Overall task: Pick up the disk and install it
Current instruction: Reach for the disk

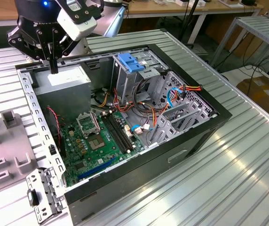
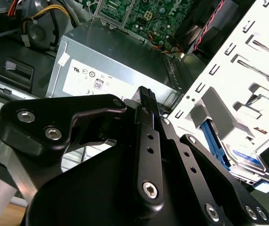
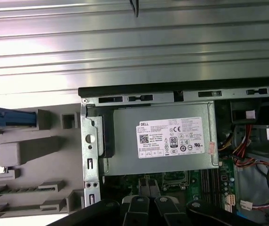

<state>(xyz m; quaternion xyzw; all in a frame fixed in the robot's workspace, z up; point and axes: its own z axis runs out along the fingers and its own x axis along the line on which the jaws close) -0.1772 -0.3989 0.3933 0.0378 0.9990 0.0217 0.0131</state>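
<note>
The disk (image 2: 246, 159), a flat drive in a light-blue carrier frame, rests in a grey plastic holder (image 2: 214, 113) beside the open computer case; its blue edge (image 3: 7, 117) also shows in the first wrist view. My gripper (image 1: 53, 66) hangs over the case's back corner, above the silver power supply (image 1: 61, 77). Its two black fingers are pressed together with nothing between them, as both wrist views show (image 2: 145, 94) (image 3: 148, 186). The disk lies off to the side of the gripper, apart from it.
The open case (image 1: 209, 122) holds a green motherboard (image 1: 101, 141), bundled cables and a metal drive cage with a blue latch piece (image 1: 130, 62) on top. A grey holder (image 1: 7, 141) sits at the exterior view's left on the ribbed metal table (image 1: 228, 188).
</note>
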